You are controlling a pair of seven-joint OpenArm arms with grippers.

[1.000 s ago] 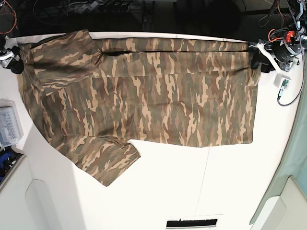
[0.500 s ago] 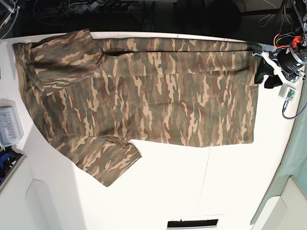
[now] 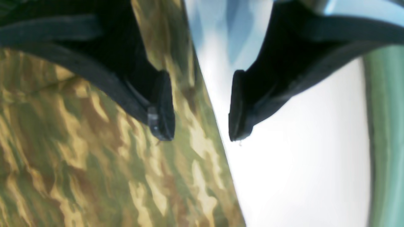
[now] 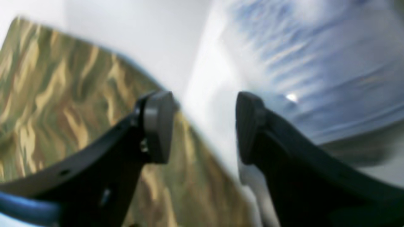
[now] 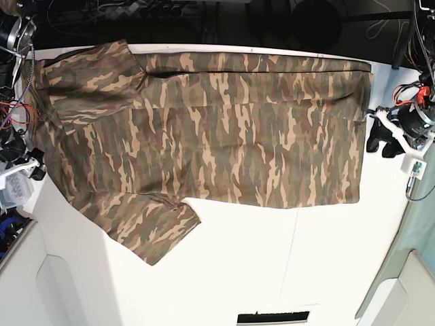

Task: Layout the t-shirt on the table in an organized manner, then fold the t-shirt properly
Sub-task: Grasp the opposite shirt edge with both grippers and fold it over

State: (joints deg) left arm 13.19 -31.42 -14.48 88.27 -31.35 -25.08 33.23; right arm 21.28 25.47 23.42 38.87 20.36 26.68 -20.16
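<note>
Looked like a robotics lab bench. Broad white table (image 5: 272, 272) with the t-shirt (image 5: 224, 136) spread on it, tangled black cables (image 5: 136, 13) along the dark far edge, loose red and orange wiring (image 5: 408, 92) at the arm mount, and a clear plastic parts box (image 5: 8, 193) at the table's side.

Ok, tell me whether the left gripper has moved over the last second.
Yes. In the base view the left gripper has dropped toward the near edge, away from the t-shirt corner it was at.
</note>
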